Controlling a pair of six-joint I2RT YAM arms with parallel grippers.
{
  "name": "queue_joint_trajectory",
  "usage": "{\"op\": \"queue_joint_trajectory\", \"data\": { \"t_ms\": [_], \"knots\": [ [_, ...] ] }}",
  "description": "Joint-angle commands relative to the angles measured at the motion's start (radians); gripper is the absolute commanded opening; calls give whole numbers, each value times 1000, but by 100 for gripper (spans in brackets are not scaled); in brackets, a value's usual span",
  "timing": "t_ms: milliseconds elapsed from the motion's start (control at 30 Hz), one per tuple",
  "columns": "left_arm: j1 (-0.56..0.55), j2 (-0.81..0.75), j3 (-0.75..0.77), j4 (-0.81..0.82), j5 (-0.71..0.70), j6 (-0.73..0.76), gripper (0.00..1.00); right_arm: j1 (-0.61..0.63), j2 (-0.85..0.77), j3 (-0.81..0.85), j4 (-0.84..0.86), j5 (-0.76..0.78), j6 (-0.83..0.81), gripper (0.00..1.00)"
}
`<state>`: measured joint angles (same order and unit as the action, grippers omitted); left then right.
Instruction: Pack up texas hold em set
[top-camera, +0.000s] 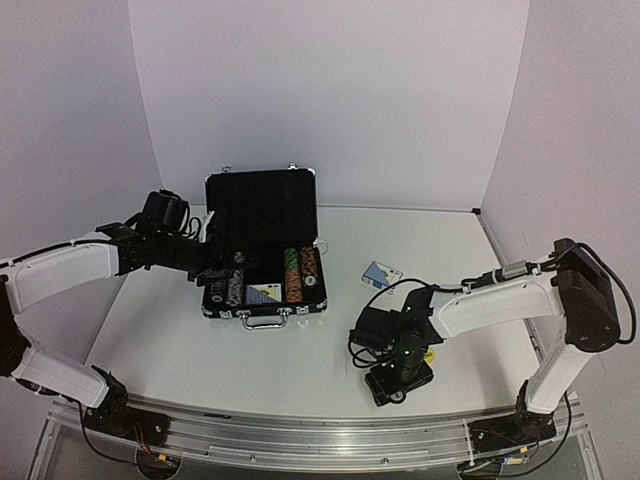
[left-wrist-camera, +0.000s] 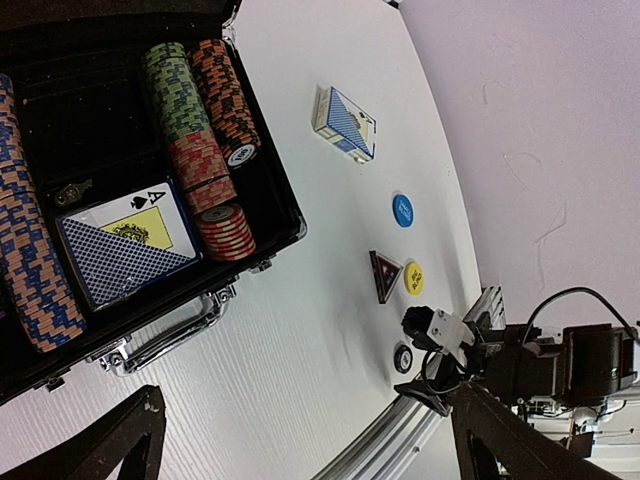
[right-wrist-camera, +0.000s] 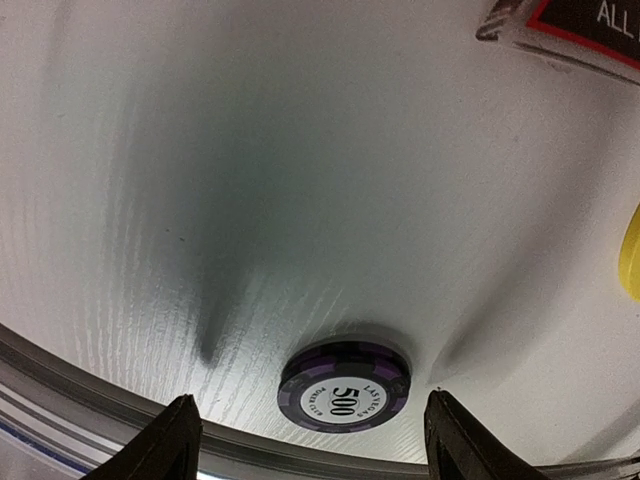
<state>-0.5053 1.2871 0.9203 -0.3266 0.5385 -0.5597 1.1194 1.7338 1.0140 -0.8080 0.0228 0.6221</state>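
Case: the black silver-trimmed handled case (top-camera: 262, 205) lay open at the top view's centre, lid upright, ready for loose pieces.
Stray chip: a purple-and-black striped poker chip (right-wrist-camera: 345, 388) lay on the white desk (right-wrist-camera: 250, 150), bottom centre of the right wrist view.
Right pincer (right-wrist-camera: 315, 455): spread astride that chip, touching nothing, apparently lined up to grasp it.
Left pincer (left-wrist-camera: 310, 445): wide open, empty, above the left part of the case.
Unpacked: blue card deck (left-wrist-camera: 345, 123), blue round button (left-wrist-camera: 403, 210), yellow round button (left-wrist-camera: 413, 279), black triangular marker (left-wrist-camera: 385, 275), right half of the left wrist view.

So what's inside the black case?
Rows of striped chips and a blue card deck lie in the open case. Whatever is under them is hidden, and the left arm covers part of the case from above.
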Motion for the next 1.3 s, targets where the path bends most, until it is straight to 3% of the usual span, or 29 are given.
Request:
{"op": "queue_joint_trajectory", "data": {
  "t_ms": [0,267,367,600,767,1033,1267],
  "knots": [
    [-4,8,-9,47,-6,-12,100,3,10,-22,-9,39,44,70],
    [-4,5,-11,41,-14,-12,100,8,47,-30,5,78,63,59],
    [-4,2,-8,34,-17,-11,100,10,43,-45,23,71,70,50],
    [-4,-15,-16,19,-24,-13,100,16,72,-60,53,70,86,43],
    [-4,-39,-38,23,-24,-19,100,25,75,-60,55,94,101,28],
    [-4,-42,-55,13,-2,-21,100,36,-2,-8,51,93,59,25],
    [-4,-20,-85,101,110,-69,100,40,-73,60,32,92,10,26]
  ]
}}
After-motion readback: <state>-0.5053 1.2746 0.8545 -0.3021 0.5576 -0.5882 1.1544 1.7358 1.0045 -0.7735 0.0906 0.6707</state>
